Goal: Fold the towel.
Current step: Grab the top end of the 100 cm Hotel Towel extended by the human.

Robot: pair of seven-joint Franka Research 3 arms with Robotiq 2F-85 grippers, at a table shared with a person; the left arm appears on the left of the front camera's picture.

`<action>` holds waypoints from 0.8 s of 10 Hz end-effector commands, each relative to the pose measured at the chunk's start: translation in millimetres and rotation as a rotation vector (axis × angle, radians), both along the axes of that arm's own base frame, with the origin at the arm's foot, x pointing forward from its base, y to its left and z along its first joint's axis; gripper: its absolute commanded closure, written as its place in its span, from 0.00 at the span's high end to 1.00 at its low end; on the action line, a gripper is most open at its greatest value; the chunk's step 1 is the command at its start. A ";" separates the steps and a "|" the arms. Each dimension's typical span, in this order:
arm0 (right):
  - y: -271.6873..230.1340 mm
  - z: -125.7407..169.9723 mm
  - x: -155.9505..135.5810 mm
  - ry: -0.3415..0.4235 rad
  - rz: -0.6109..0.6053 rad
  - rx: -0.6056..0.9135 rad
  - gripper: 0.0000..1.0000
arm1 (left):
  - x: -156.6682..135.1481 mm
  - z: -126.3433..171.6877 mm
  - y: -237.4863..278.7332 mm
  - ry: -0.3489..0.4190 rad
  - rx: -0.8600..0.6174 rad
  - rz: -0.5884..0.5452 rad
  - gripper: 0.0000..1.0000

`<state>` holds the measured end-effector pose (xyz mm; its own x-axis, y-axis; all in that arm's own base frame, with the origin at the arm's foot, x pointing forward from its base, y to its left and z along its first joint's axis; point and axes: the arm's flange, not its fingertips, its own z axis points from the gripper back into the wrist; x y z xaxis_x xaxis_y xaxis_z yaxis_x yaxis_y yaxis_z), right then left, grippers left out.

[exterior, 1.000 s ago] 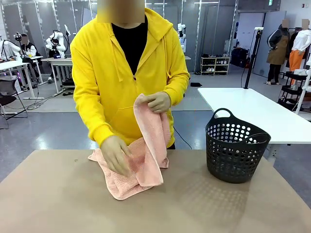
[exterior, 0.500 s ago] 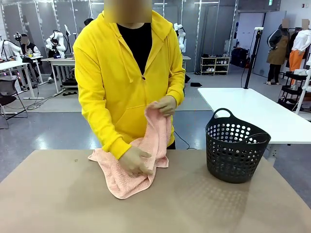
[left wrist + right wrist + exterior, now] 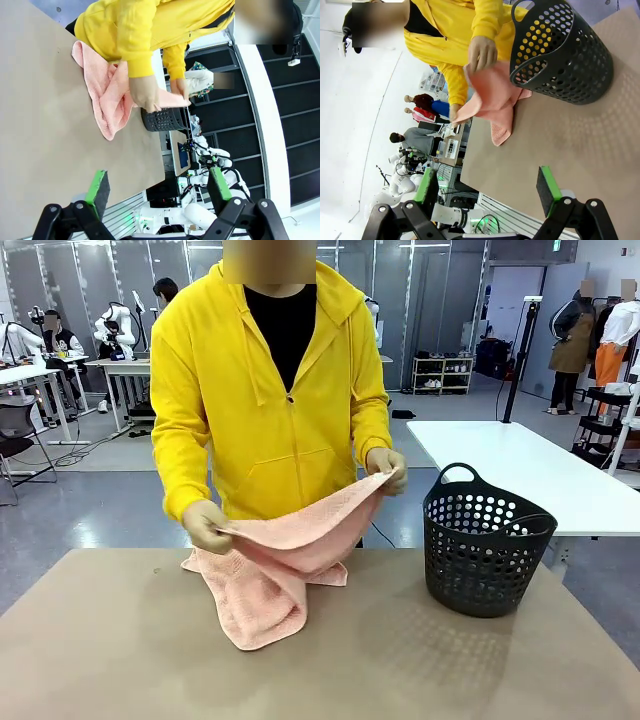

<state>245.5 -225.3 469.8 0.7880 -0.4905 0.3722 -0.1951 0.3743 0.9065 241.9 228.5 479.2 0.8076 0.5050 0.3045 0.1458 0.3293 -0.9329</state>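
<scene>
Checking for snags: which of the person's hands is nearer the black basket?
The person's left hand, holding a towel corner up near the basket handle. Their right hand grips the other end, farther off.

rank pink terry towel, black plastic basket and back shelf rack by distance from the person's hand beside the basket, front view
1. Salmon-pink terry towel: held in that hand.
2. Black perforated plastic basket: just right.
3. Metal shelf rack: far behind.

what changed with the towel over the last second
The person's hand that pressed the salmon-pink terry towel onto the brown table lifted and took hold of its edge; the other hand swung out toward the black perforated plastic basket, stretching that edge between them. The towel's lower part stayed on the table; the basket did not move.
</scene>
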 end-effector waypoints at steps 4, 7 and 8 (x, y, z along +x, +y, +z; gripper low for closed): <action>-0.5 0.7 0.7 -0.017 -0.002 0.007 1.00 | -0.7 1.6 2.3 -0.008 0.000 -0.012 1.00; -0.5 0.7 0.7 -0.017 -0.002 0.007 1.00 | -0.7 1.6 2.3 -0.008 0.000 -0.012 1.00; -0.5 0.7 0.7 -0.017 -0.002 0.007 1.00 | -0.7 1.6 2.3 -0.008 0.000 -0.012 1.00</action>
